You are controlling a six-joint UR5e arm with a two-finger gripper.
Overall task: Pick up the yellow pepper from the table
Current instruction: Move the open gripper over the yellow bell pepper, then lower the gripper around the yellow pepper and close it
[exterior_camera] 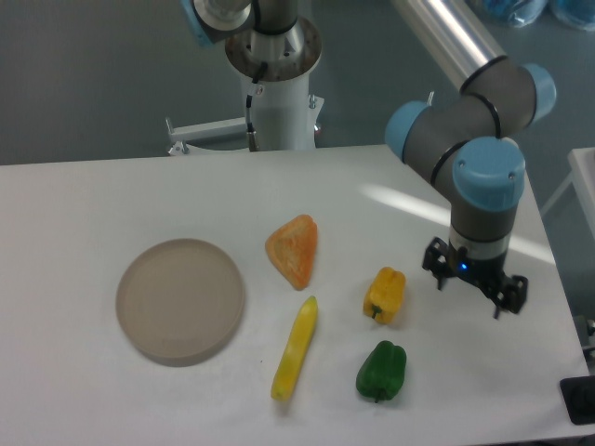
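A round beige plate (180, 300) sits at the left of the white tabletop (84, 214). Right of it lie an orange wedge (294, 249) and a long pale-yellow chili (295, 348). The yellow pepper (385, 295) lies just above a green pepper (381, 371). The gripper (474, 297) hangs beside it, fingers (439, 276) spread and empty.

Bare table (84, 200) flanks the yellow pepper (385, 295); the green pepper (381, 371) crowds its near side

Single fixed cam, high at the table's (84, 390) front edge, angled down toward the back edge. Medium range; left corners cropped.
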